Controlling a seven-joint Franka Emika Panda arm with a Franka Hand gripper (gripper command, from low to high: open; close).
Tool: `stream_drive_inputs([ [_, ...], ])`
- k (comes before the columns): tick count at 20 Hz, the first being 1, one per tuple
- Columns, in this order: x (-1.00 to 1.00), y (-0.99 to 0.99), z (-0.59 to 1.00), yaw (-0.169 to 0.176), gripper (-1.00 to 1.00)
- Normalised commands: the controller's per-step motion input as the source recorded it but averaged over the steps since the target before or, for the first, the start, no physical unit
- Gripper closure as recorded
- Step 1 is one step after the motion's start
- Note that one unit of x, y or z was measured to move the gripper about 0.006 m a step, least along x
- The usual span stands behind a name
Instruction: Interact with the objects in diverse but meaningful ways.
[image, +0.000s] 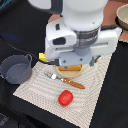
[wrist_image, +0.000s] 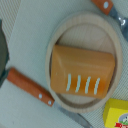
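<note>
- The bread loaf lies in a round wooden plate; the grey-blue pot sits off the placemat's edge.
- The gripper hangs directly over the loaf; its fingers are spread wide.

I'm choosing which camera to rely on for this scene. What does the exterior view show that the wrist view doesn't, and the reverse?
Only the exterior view shows the red tomato, the grey-blue pot, the placemat's full extent and the arm itself. Only the wrist view shows the whole bread loaf with its white score marks, lying inside a round wooden plate. Both show the orange-handled utensil and a yellow block.
</note>
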Motion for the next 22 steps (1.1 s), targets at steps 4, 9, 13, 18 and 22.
stream_drive_inputs([
  [4,0.0,0.68,0.2,0.136,-1.0],
  [9,0.0,0.72,0.13,0.111,-1.0],
  [13,0.0,0.74,0.11,0.096,-1.0],
  [18,0.0,0.76,0.09,0.087,-1.0],
  [22,-0.05,0.74,0.0,0.072,-1.0],
])
